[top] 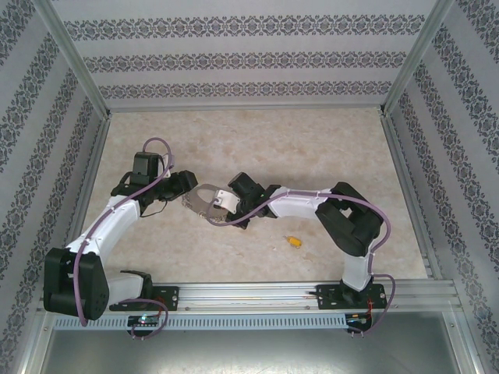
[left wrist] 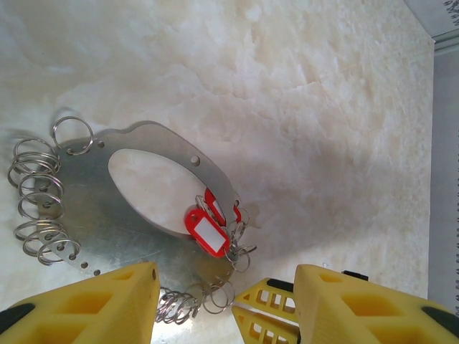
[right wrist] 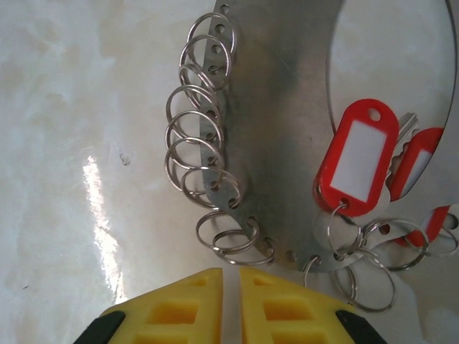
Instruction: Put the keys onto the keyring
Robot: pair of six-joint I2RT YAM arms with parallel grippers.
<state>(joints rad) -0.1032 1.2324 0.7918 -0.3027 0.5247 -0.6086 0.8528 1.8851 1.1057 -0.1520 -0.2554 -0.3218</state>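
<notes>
The keyring (top: 196, 200) is a flat silvery plate with an oval hole (left wrist: 122, 229), several split rings (right wrist: 197, 136) along its edge and red tags (right wrist: 358, 158). It lies mid-table between both grippers. My left gripper (left wrist: 228, 287) is open, its yellow fingers (left wrist: 93, 301) hovering well above the table. My right gripper (right wrist: 231, 276) is shut to a thin slit with nothing in it, its tips just short of the rings. Those tips (left wrist: 267, 309) sit lower than the left fingers and to their right. The tiny yellow-orange key (top: 294, 242) lies alone on the table, right of both grippers.
The table is pale marbled stone (top: 257, 140), enclosed by patterned walls and metal frame posts (top: 74, 58). A metal rail (top: 257, 294) with both arm bases runs along the near edge. Purple cables (top: 156, 144) loop over the arms.
</notes>
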